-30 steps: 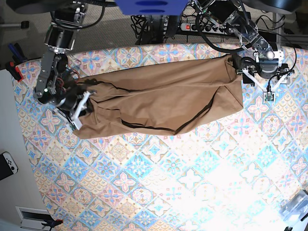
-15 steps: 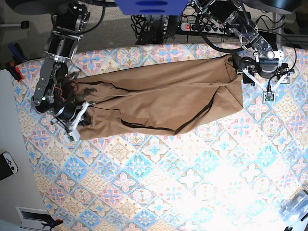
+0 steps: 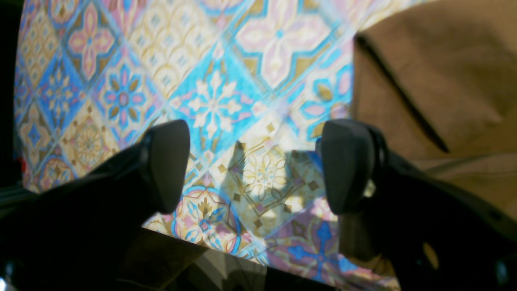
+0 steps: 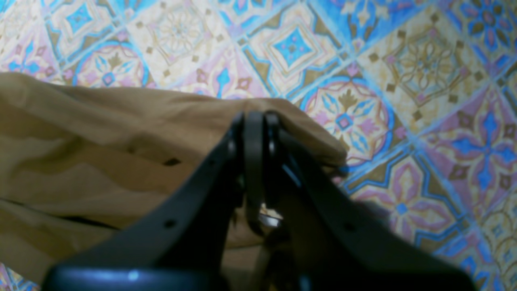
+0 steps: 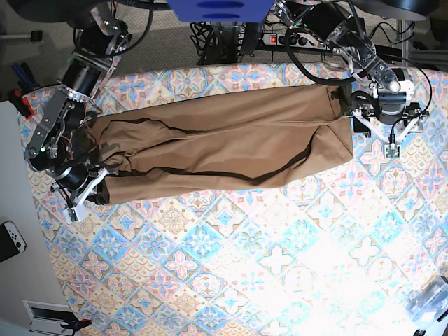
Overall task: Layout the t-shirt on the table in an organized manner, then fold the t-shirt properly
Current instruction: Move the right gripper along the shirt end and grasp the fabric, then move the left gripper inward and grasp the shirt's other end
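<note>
Where the table [image 5: 231, 259] spreads its blue, pink and cream tile cloth, the t-shirt [image 5: 224, 143] lies stretched along the far half, creased, with dark seams curving across it. The right gripper [image 4: 254, 121] is clamped on the shirt's edge at one end; the left gripper [image 3: 258, 165] has its jaws wide apart over bare cloth just beside the other end. A plain white surface [image 5: 17, 231] borders the table; cables [image 5: 231, 35] trail behind it.

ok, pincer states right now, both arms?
Left pincer: open, holding nothing, beside the t-shirt.
Right pincer: shut on the t-shirt edge.
</note>
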`<state>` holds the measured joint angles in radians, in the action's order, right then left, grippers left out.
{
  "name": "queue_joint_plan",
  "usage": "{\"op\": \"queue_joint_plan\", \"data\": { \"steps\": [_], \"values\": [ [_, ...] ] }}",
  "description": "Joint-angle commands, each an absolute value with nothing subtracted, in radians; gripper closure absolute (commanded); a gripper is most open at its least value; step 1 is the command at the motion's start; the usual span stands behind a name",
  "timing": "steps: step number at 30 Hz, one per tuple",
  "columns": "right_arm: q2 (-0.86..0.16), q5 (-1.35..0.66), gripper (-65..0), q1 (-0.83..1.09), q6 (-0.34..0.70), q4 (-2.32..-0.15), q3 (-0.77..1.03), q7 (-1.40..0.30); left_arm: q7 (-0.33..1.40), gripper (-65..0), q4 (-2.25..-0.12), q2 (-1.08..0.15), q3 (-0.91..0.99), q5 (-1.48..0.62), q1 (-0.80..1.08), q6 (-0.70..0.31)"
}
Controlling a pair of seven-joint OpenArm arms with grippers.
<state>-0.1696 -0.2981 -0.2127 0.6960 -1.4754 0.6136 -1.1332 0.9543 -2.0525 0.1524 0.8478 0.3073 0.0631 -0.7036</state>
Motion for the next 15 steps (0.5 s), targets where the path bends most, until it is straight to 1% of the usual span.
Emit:
{"op": "queue_joint_plan", "data": {
  "steps": [1,5,10,12,15],
  "values": [
    [-0.185,-0.312,0.0,-0.232,0.698,-1.491,0.613,-1.121,0.946,-49.6,-2.071,0.157,0.848,0.302,0.054,-0.698],
    [-0.185,-0.312,0.0,-0.234,0.698,-1.491,0.611,-1.165,0.947,-49.6,-2.071,0.157,0.837,0.308,-0.002,-0.698],
    [-0.185,-0.311,0.0,-0.229,0.698,-1.491,0.611,-1.168,0.954,-49.6,-2.057,0.157,0.834,0.306,-0.064,-0.698],
    [-0.185,-0.311,0.0,-0.229,0.698,-1.491,0.611,-1.182,0.954,-49.7,-2.032,0.157,0.785,0.309,-0.071,-0.698],
    [-0.185,-0.311,0.0,-0.229,0.698,-1.491,0.610,-1.187,0.946,-49.7,-1.965,0.157,0.650,0.334,-0.039,-0.698]
  ]
}}
